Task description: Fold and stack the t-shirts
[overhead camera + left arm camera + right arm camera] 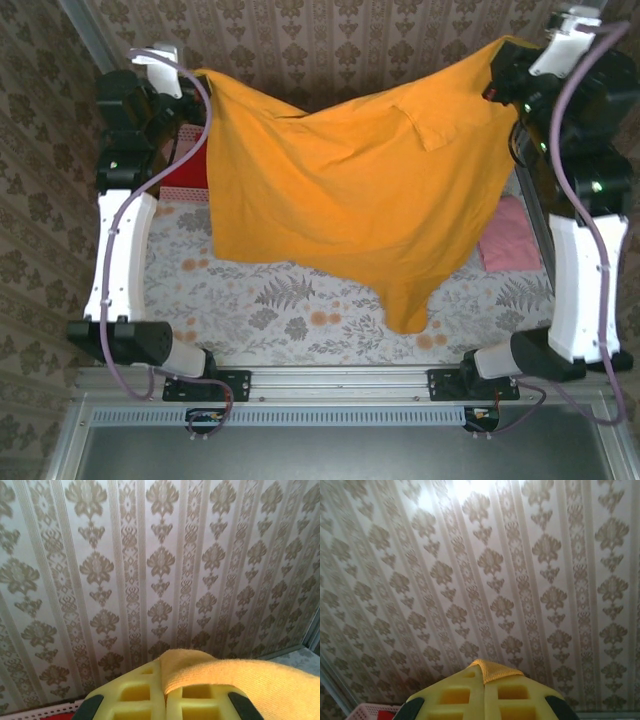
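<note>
Jaws of the left gripper [164, 680] and right gripper [485, 677] are pinching the golden-yellow t-shirt [350, 190], hanging spread above the bench [260, 310]; its folding is not starting yet, only the pale pink t-shirt [508, 240] seems folded

Bright, even light, with glare high on the wallpaper [470, 486].
</note>
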Available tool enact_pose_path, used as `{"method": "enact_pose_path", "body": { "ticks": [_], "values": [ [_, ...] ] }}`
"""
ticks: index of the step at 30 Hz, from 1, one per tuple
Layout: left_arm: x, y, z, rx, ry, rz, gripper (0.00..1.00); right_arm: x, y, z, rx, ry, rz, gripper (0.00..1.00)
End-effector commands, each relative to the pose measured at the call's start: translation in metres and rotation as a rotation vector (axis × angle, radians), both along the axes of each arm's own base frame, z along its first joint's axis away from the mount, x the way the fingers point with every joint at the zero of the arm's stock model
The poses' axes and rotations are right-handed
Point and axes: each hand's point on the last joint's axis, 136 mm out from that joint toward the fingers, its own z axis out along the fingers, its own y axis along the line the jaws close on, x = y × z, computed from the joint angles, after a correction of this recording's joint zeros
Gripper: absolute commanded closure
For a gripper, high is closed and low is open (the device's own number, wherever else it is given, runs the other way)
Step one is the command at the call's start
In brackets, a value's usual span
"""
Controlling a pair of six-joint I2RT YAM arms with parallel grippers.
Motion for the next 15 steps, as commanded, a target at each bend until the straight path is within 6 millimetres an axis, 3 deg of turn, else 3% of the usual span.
{"method": "enact_pose_path", "body": {
  "ticks": [1,4,7,12,15],
  "values": [
    [0.008,-0.001,0.022,0.003,-0.081,0.009,1.0,0.023,0.004,0.024,0.056,-0.093,0.049,1.0],
    [0.018,0.0,0.03,0.006,-0.098,0.015,1.0,0.042,0.011,0.038,0.096,-0.125,0.108,1.0],
    [0.021,-0.001,0.046,0.002,-0.132,0.013,1.0,0.049,0.016,0.062,0.134,-0.191,0.155,1.0],
    [0.012,-0.002,0.083,-0.006,-0.208,0.004,1.0,0.026,0.007,0.106,0.229,-0.336,0.215,1.0],
    [0.004,-0.006,0.09,-0.012,-0.223,-0.018,1.0,0.008,0.004,0.111,0.201,-0.344,0.204,1.0]
  ]
}}
